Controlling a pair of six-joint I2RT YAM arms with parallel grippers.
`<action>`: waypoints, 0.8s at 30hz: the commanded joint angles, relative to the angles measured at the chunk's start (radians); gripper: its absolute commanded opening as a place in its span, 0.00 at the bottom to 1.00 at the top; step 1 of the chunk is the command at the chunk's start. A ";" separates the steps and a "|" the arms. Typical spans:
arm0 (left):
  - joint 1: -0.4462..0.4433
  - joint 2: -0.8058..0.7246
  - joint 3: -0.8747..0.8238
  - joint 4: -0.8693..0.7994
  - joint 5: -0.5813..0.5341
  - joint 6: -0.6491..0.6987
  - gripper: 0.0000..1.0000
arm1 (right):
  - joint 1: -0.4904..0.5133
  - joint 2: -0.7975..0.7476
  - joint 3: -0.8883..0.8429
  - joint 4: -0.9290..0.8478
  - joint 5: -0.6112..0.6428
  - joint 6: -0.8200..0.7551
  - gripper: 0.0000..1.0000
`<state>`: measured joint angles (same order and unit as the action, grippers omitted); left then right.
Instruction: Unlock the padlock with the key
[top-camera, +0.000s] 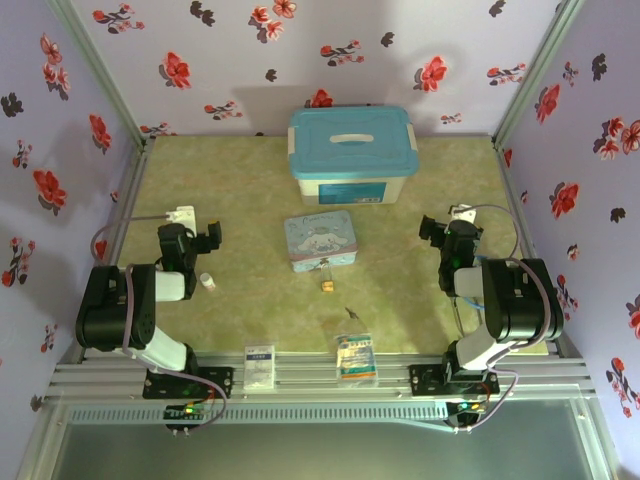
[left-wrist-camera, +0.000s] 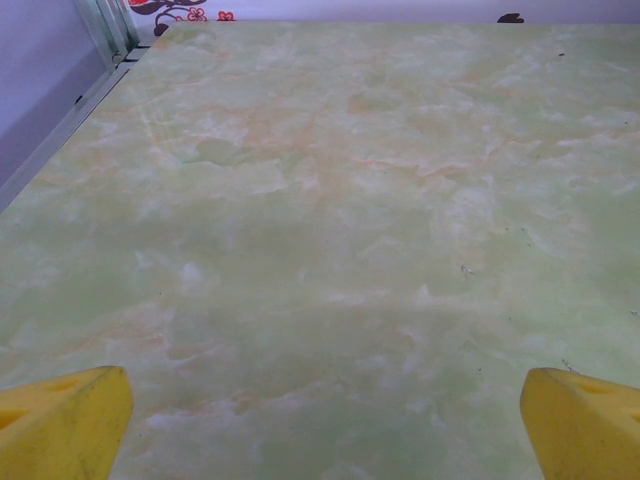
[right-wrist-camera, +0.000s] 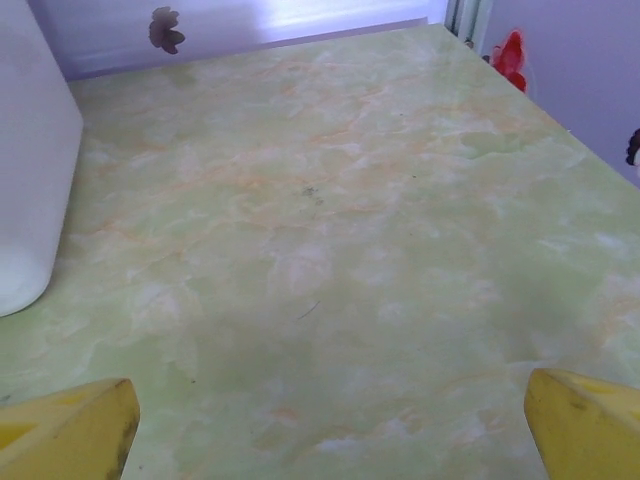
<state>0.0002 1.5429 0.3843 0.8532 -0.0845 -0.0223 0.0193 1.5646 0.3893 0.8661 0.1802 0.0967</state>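
- Left jaws spread wide, holding nothing, yellow fingertips over bare worktop.
- Right jaws likewise released and empty, a white storage box off to their left.
- The padlock lies mid-worktop just in front of the cartoon tin; the key lies near it, toward the arms, not touching.

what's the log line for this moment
left gripper: open | right gripper: open | padlock: on table by tin | key: loose, apart from padlock
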 joint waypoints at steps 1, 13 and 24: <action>0.007 -0.007 0.008 0.033 -0.009 0.002 1.00 | -0.004 -0.004 0.004 0.015 -0.031 -0.017 0.99; 0.000 -0.370 0.150 -0.488 -0.104 -0.232 1.00 | 0.047 -0.249 0.212 -0.615 -0.020 0.048 0.99; -0.097 -0.575 0.251 -0.755 0.310 -0.678 1.00 | 0.194 -0.531 0.239 -1.031 -0.252 0.274 0.99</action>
<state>-0.0326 0.9997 0.6350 0.1917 0.1127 -0.5842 0.1570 1.0721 0.6373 0.0151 -0.0051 0.2871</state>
